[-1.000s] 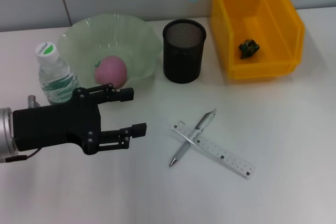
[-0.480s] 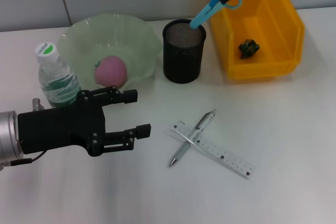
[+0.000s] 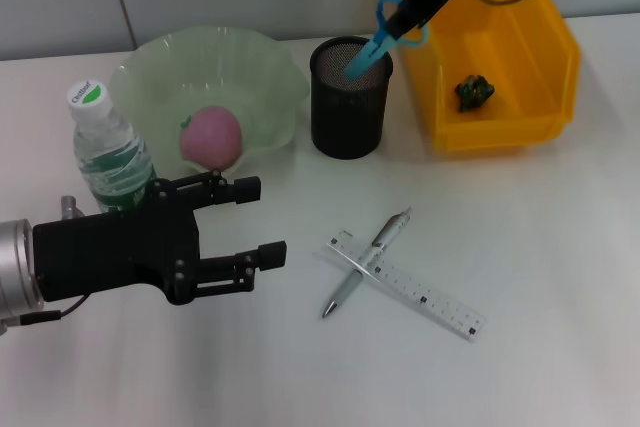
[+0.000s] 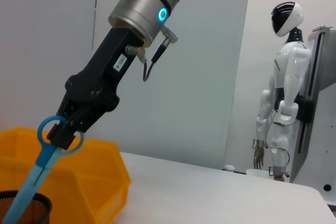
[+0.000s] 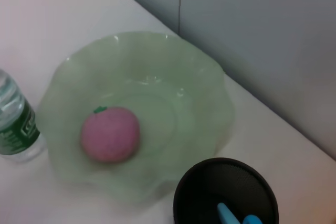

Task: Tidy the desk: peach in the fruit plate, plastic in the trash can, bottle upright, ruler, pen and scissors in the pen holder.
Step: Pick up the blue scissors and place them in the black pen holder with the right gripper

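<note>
Gripping the blue scissors (image 3: pixel 385 32) by the handles, the right tool (image 3: pixel 408 19) lowers their tip inside the mesh pen holder (image 3: pixel 349 97); the left tool (image 3: pixel 245 220) hovers wide open, empty, beside the upright bottle (image 3: pixel 108 152). Left wrist view: right tool (image 4: pixel 62 129) clamped on the scissors (image 4: pixel 37 171). Right wrist view: blue tips (image 5: pixel 231 216) within the holder (image 5: pixel 226 192), peach (image 5: pixel 110 134) in the fruit plate (image 5: pixel 199 87).

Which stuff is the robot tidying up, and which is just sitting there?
Tidying:
scissors, held by the right gripper
pen holder
pen
ruler
peach
fruit plate
bottle
trash can

Just there:
white humanoid robot
</note>
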Motion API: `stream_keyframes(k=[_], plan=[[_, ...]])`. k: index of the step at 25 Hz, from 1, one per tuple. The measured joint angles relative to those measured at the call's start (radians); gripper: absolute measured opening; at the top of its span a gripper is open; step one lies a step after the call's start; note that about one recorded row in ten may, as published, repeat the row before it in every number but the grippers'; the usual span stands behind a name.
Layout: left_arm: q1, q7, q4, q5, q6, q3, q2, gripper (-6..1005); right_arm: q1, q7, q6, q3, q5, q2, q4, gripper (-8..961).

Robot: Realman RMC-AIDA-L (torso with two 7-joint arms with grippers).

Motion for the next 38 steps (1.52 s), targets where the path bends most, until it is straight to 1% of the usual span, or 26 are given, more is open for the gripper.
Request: stream_keyframes(k=[1, 3, 5, 9, 14, 22, 30, 33, 35, 36, 37, 38], plan=[[0.000, 0.000, 0.000, 0.000, 0.000, 0.000, 0.000, 772, 0.000, 0.000, 0.000, 0.000, 0.000, 0.000, 0.000, 82], [0.001, -0.003, -0.002, -0.001, 0.001, 0.000, 0.000, 772, 0.002, 0.001, 0.024, -0.008, -0.012, 0.008, 0.011, 82], [0.001, -0.005, -0.002, -0.001, 0.001, 0.000, 0.000, 772, 0.009, 0.001, 0.049, -0.011, -0.030, 0.023, 0.026, 82], [0.002, -0.006, -0.002, 0.000, 0.003, 0.004, -0.002, 772, 0.017, 0.001, 0.070, -0.014, -0.035, 0.027, 0.051, 81], [0.003, -0.007, -0.002, 0.001, 0.004, 0.006, -0.002, 772, 0.025, 0.001, 0.097, -0.017, -0.035, 0.033, 0.080, 112], [0.003, -0.007, -0.002, 0.003, 0.012, 0.003, -0.002, 772, 0.026, 0.008, 0.125, -0.018, -0.035, 0.051, 0.084, 163], [0.006, -0.007, -0.002, 0.004, 0.018, 0.001, -0.002, 772, 0.023, 0.022, 0.142, -0.021, -0.037, 0.058, 0.078, 213], [0.007, -0.006, -0.002, 0.004, 0.018, 0.001, -0.001, 772, 0.018, 0.022, 0.135, -0.021, -0.037, 0.064, 0.063, 453], [0.007, -0.006, -0.003, 0.004, 0.018, 0.001, -0.001, 772, 0.006, 0.023, 0.115, -0.020, -0.032, 0.074, 0.029, 540], [0.007, -0.004, -0.007, 0.004, 0.018, 0.001, -0.001, 772, -0.013, 0.025, 0.076, -0.017, -0.027, 0.092, -0.027, 584], [0.007, -0.004, -0.007, 0.004, 0.018, 0.001, -0.001, 772, -0.013, 0.025, 0.076, -0.017, -0.027, 0.092, -0.027, 627], [0.007, -0.004, -0.010, 0.004, 0.019, 0.002, -0.001, 772, -0.033, 0.035, 0.029, -0.017, -0.026, 0.110, -0.086, 671]])
